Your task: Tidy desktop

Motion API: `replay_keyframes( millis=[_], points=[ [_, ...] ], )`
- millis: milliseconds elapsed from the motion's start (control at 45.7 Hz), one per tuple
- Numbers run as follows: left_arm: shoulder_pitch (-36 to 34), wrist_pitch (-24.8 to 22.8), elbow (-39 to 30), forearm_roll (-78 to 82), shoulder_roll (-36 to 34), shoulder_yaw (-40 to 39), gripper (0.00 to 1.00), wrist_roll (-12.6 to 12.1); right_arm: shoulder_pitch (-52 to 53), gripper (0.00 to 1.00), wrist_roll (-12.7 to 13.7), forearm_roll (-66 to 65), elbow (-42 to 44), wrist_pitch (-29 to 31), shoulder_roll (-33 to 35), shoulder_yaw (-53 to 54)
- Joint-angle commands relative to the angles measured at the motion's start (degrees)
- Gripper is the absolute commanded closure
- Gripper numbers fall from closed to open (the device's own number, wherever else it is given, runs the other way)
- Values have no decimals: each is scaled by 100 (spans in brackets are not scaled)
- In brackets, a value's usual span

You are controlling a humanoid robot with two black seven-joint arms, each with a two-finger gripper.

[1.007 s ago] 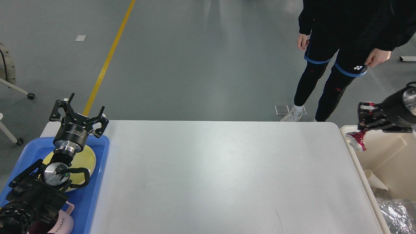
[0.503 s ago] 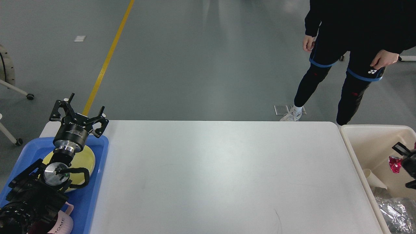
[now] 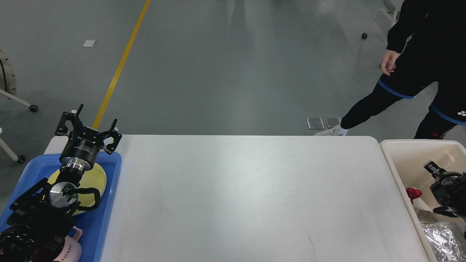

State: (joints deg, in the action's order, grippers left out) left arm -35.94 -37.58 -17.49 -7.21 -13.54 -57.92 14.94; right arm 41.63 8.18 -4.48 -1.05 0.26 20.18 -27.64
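Head view: the desktop (image 3: 247,196), a smooth matte white slab with rounded corners, fills the centre. At its left, the left gripper (image 3: 88,125) is held with jaws spread above a blue plastic tray (image 3: 105,214) bearing a yellow plate (image 3: 95,176). At its right, a beige bin (image 3: 407,153) contains crumpled foil (image 3: 446,240), a red wrapper (image 3: 413,193) and the right gripper (image 3: 435,171), whose jaws are open.

Even, diffuse overhead light fills the scene. The large white matte table top (image 3: 247,196) carries a soft, broad sheen near its centre, with no hard glare. Pale streaks of reflected light lie on the glossy grey floor (image 3: 218,65). Shadows are faint. Focus is sharp throughout.
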Motion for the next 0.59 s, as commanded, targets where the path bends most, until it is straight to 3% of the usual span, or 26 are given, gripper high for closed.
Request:
replay_keyframes(
  millis=[0, 109, 328, 481, 525, 569],
  points=[
    [-1, 5, 0, 0, 0, 0, 2, 0, 512, 0, -9, 640, -236, 0, -41, 425],
    [-1, -4, 0, 0, 0, 0, 2, 0, 933, 0, -325, 1308, -632, 0, -41, 1338],
    [-1, -4, 0, 0, 0, 0, 2, 0, 1181, 0, -1599, 1468, -1625, 35, 73, 4027],
    [-1, 5, 0, 0, 0, 0, 2, 0, 864, 0, -1968, 1441, -2346, -35, -111, 5128],
    [-1, 5, 0, 0, 0, 0, 2, 0, 811, 0, -2275, 1433, -2338, -53, -347, 5146],
    [-1, 5, 0, 0, 0, 0, 2, 0, 741, 0, -2757, 1433, -2329, -79, -532, 5146]
  ],
)
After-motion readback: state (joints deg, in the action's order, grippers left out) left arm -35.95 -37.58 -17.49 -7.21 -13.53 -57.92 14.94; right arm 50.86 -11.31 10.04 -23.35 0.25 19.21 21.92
